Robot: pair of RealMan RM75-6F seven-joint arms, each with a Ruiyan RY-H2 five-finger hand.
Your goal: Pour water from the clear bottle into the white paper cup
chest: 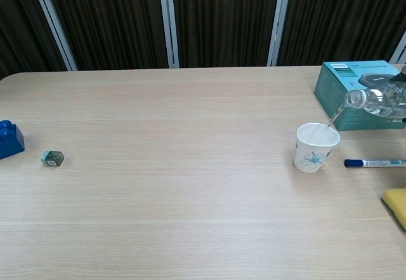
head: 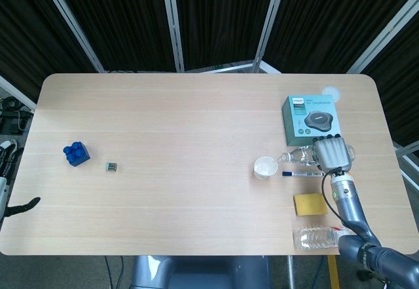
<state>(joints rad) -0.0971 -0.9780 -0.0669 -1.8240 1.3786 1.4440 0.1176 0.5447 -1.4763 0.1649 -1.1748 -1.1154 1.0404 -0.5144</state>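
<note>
A white paper cup with a blue flower print stands upright on the right part of the table. My right hand grips the clear bottle tipped on its side, neck pointing left above the cup's right rim. A thin stream of water runs from the mouth into the cup. In the chest view the hand itself is cut off at the right edge. My left hand hangs off the table's left edge, mostly out of frame.
A teal box stands behind the bottle. A blue marker lies right of the cup, a yellow sponge nearer, a second clear bottle at the front edge. Far left lie a blue brick and a small green object.
</note>
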